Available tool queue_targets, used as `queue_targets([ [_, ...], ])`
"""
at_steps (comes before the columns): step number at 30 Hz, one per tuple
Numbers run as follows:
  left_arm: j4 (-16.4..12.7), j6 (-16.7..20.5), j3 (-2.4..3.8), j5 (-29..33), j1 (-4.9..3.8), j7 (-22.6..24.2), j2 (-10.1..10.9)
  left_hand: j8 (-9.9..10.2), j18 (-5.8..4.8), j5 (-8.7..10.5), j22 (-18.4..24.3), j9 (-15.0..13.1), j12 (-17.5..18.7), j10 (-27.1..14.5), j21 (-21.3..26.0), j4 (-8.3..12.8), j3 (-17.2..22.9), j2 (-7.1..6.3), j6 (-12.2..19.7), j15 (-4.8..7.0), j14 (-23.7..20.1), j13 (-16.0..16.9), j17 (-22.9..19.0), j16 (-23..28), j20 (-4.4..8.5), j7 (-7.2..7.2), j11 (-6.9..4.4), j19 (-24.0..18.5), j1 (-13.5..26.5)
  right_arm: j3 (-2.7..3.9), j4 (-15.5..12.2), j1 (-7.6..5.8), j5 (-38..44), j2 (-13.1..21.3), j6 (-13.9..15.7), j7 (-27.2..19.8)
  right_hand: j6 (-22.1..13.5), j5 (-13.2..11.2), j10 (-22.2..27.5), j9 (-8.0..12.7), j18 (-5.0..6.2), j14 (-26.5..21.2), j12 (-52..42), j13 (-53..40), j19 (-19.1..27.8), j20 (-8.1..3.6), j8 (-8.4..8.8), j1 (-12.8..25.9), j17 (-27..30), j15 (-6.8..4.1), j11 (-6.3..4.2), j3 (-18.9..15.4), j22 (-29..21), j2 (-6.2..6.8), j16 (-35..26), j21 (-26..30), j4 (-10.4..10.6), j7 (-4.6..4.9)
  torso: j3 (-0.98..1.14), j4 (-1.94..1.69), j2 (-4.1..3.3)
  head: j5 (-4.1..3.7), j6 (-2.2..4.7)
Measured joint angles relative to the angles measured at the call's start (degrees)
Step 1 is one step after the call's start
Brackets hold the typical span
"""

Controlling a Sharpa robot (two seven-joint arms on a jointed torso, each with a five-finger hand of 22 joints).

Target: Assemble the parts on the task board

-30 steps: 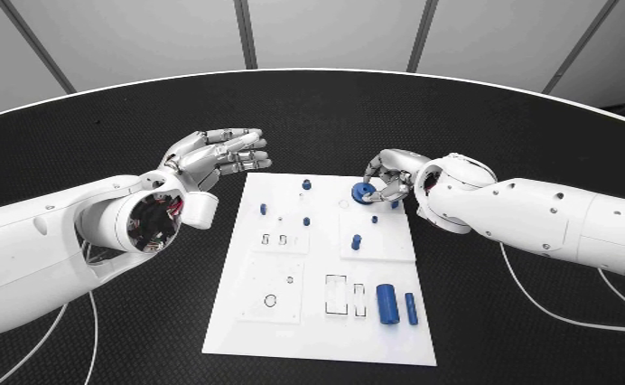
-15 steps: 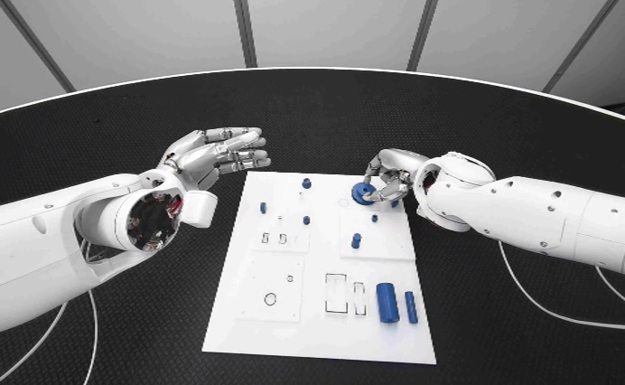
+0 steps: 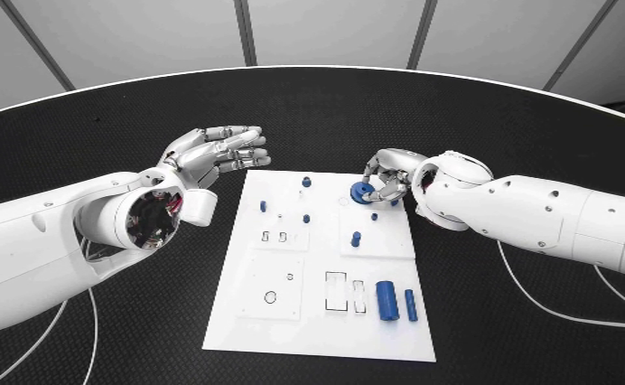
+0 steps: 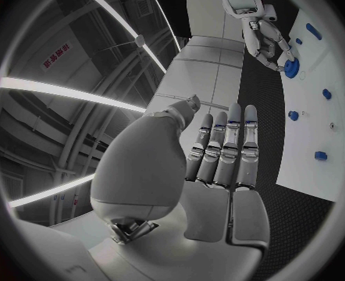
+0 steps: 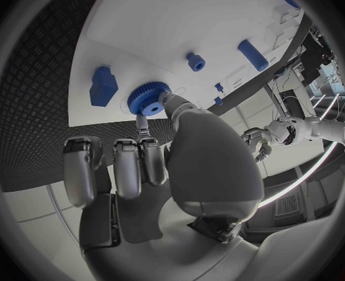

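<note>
This looks like a robotics lab or test cell. A round black table (image 3: 312,105) with a textured mat top stands inside pale grey wall panels (image 3: 326,5) joined by dark seams. Long strip lights (image 4: 63,93) run across a high ceiling, and a white test board (image 3: 326,313) lies on the table between two white robot arms.

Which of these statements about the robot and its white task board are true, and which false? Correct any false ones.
1. The right robot hand holds a toothed blue gear. True.
2. The left robot hand holds a blue peg. False: it holds nothing, fingers apart, beside the board.
3. Two blue cylinders lie near the flat white task board's near right corner. True.
4. The task board rests on a wooden table. False: the table is black.
</note>
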State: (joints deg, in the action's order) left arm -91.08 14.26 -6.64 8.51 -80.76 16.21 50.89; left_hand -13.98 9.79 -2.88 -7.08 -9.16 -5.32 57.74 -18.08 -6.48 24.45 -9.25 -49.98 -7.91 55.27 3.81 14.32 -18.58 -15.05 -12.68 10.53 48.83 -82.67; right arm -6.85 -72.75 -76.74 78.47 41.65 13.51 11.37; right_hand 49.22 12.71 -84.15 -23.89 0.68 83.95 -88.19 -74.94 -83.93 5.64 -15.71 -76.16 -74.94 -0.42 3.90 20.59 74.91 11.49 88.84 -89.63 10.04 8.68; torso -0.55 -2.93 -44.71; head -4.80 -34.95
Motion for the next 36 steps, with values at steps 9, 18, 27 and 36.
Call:
queue_targets([
  [9,0.01,-0.06,0.0,0.0,0.0,-0.07,0.01,0.0,0.0,0.0,-0.01,-0.01,0.0,0.0,0.0,0.0,0.0,0.0,0.0,0.0,0.0,0.0,-0.01,0.0,0.0,0.0,0.0,0.0,0.0,-0.02,-0.22,0.1,0.06,0.05,0.99,0.61,1.07,0.56,0.0,0.4,0.01,0.0,0.0,0.01,0.0,0.0,0.0,0.01,0.0,0.0,0.0,0.98,0.0,0.01,0.0,0.0,0.16,0.0,0.01,-0.01,0.0,-0.04,-0.05],
  [18,0.15,-0.22,0.0,0.0,0.0,-0.22,-0.03,0.0,0.0,0.0,-0.01,0.04,0.0,0.0,0.0,0.0,0.0,0.0,0.0,0.0,0.0,0.0,-0.01,0.0,0.0,0.0,0.0,0.0,0.0,-0.01,-1.63,0.11,1.31,0.82,5.02,1.37,3.21,3.69,0.22,0.63,0.02,0.0,-0.85,0.01,0.0,0.0,0.16,1.3,0.01,0.0,-0.22,3.66,0.0,-0.27,0.24,0.0,-0.18,-0.5,0.03,0.0,0.02,-0.05,-0.04],
  [27,0.64,-0.33,0.0,0.0,0.0,-0.29,-0.34,0.0,-0.01,0.0,-0.01,0.04,0.0,0.0,0.0,0.0,0.0,0.0,0.0,0.0,0.0,0.0,-0.02,0.0,0.0,0.0,0.0,0.0,0.0,0.03,-5.5,0.1,3.6,1.86,8.19,1.72,3.55,4.26,0.22,0.59,0.02,0.0,-0.85,0.02,0.0,0.0,0.0,1.54,0.01,0.0,-0.22,4.42,0.0,-0.14,0.33,0.0,-0.16,-0.82,0.05,0.1,0.16,-0.02,0.32],
  [36,1.11,-0.43,0.0,0.0,0.0,-0.34,-0.74,0.0,-0.01,0.0,-0.02,0.04,0.0,0.0,0.0,0.0,0.0,0.0,0.0,0.0,0.0,0.0,-0.02,0.0,0.0,0.0,0.0,0.0,0.0,0.14,-8.72,0.07,8.86,0.4,10.17,2.33,3.54,4.27,0.22,0.63,0.04,0.0,-0.85,0.02,0.0,0.0,0.05,1.54,0.02,0.0,-0.22,4.71,0.0,-0.14,0.33,0.0,-0.44,-0.83,-0.05,0.07,0.26,0.19,0.69],
])
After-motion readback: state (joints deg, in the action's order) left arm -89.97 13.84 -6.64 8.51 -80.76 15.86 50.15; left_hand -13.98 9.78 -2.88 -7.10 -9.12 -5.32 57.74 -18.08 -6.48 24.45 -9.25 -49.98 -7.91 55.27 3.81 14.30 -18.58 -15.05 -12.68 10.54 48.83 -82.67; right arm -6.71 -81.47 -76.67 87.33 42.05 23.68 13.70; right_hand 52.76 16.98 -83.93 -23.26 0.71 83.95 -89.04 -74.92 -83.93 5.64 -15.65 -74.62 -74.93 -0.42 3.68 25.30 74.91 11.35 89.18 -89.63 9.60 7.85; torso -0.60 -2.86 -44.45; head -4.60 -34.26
